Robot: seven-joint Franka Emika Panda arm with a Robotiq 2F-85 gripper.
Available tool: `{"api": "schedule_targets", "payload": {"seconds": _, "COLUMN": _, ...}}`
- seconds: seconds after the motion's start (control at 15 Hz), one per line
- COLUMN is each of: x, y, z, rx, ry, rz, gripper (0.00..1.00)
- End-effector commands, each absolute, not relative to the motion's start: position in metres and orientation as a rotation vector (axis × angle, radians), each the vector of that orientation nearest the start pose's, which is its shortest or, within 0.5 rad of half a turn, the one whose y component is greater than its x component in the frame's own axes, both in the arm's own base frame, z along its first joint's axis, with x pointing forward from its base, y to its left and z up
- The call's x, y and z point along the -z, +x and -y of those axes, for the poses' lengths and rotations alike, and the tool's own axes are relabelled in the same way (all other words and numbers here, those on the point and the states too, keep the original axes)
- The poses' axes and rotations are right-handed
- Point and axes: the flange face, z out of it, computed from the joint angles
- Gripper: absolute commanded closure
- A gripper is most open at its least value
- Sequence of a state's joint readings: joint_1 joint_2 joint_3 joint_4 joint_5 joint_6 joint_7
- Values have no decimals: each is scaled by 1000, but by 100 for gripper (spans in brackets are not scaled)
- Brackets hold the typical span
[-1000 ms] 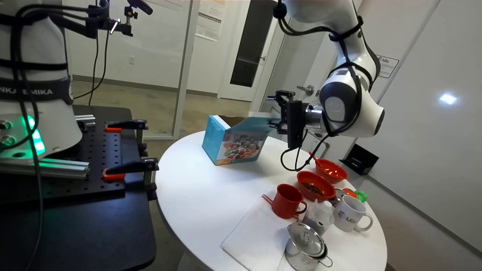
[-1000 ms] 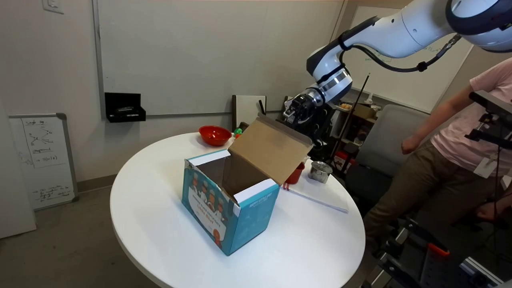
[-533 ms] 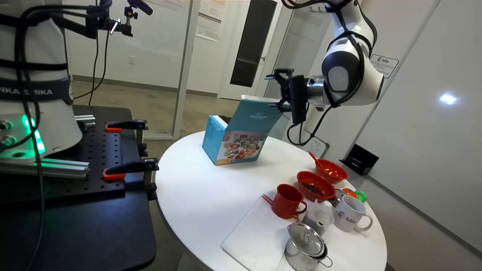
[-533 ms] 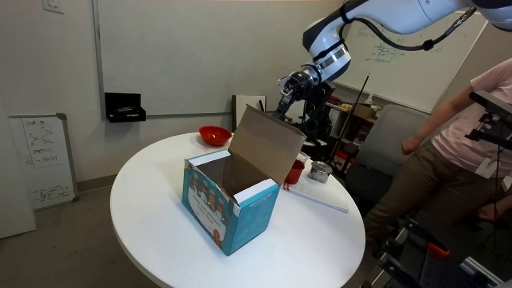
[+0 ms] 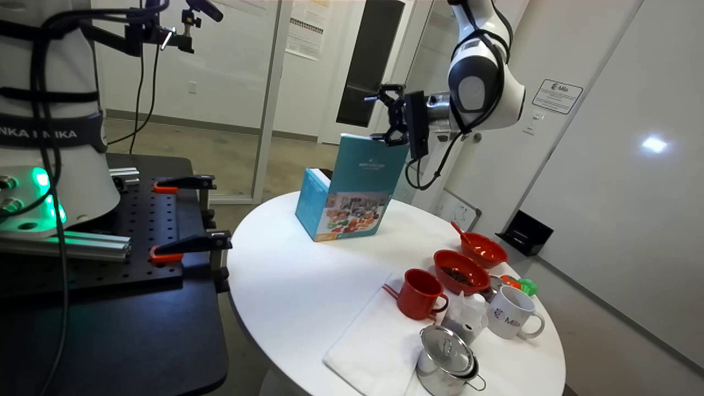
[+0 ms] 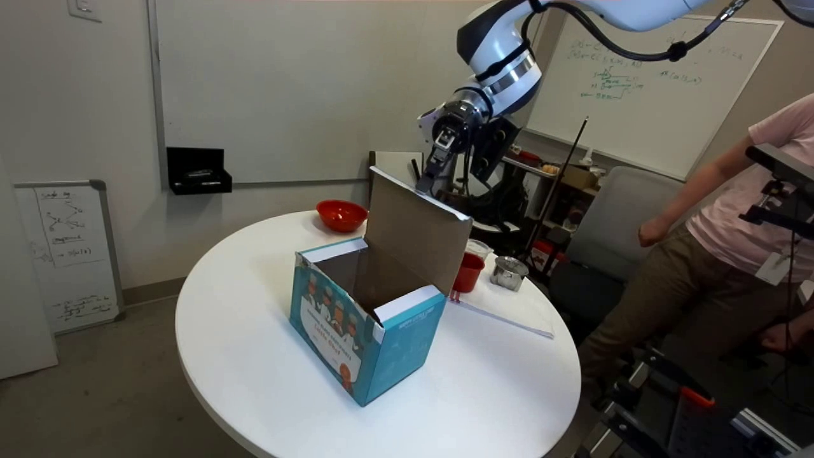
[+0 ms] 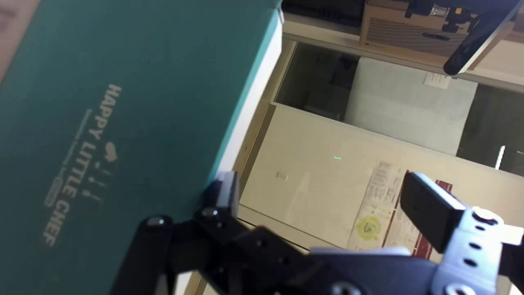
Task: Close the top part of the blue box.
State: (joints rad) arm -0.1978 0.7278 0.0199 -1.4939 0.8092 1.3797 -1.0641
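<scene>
My gripper (image 7: 323, 188), jaws spread wide, one fingertip (image 7: 226, 190) against the raised teal lid flap (image 7: 151, 102), chef-printed blue cardboard box (image 6: 334, 324) below my jaws

The robot's white-and-black arm (image 5: 479, 63) reaches down from the top of both exterior views, its last links standing higher than the blue box (image 5: 352, 204). The wrist (image 5: 439, 111) is bent beside and above the box, so that the end effector (image 5: 375, 117) points sideways toward it. The jaws stand wide apart, one above the other. The lower finger (image 7: 224, 192) lies at the topmost edge of the box; whether it touches there cannot be told. The upper finger (image 7: 430, 213) is clear of the box. The base (image 5: 82, 170), glowing green, stands well apart from the box.
</scene>
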Motion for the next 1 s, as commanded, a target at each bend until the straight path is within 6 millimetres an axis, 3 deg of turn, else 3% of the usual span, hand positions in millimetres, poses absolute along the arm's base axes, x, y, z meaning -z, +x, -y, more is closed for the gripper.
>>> {"api": "schedule_targets", "payload": {"seconds": 0.0, "x": -240, "y": 629, "z": -5, "rx": -297, "ry": -1908, "rz": 659, "gripper": 0}}
{"api": "schedule_targets", "payload": {"seconds": 0.6, "x": -226, "y": 631, "z": -101, "rx": -488, "ry": -1958, "rz": 649, "gripper": 0}}
{"api": "schedule_targets", "payload": {"seconds": 0.87, "x": -233, "y": 641, "z": -122, "rx": -429, "ry": -2115, "rz": 663, "gripper": 0}}
{"api": "schedule_targets", "payload": {"seconds": 0.93, "x": -223, "y": 634, "z": -116, "rx": -448, "ry": -2027, "rz": 657, "gripper": 0}}
